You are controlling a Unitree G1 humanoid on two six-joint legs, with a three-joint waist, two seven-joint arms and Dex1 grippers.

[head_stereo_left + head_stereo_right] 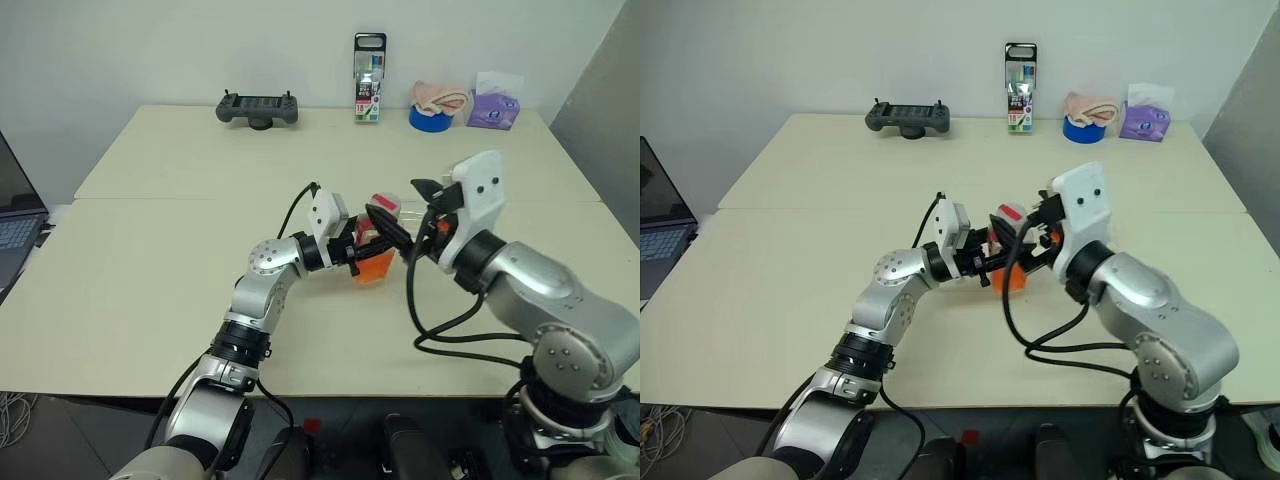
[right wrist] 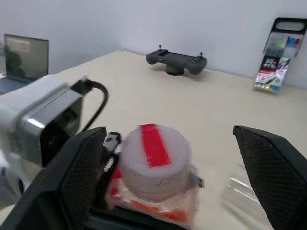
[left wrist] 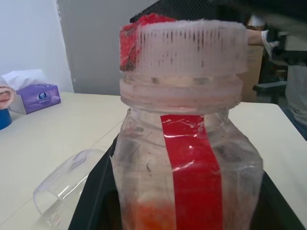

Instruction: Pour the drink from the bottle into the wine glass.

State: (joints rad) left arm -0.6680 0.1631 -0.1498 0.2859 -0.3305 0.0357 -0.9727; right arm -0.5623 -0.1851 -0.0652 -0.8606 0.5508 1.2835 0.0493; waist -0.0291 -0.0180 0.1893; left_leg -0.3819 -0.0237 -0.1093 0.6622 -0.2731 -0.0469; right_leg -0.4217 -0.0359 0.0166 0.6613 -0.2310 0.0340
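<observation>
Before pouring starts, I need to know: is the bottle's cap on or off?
On. The red-and-white cap sits on the neck of the bottle, which the left gripper holds upright.

Both arms reach inward and meet: the left gripper (image 1: 372, 250) has its fingers clamped, while the right gripper (image 2: 182, 177) is spread wide.

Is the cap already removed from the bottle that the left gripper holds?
No, the red-and-white cap sits on the neck of the bottle, with the open right gripper spread to either side of it.
</observation>
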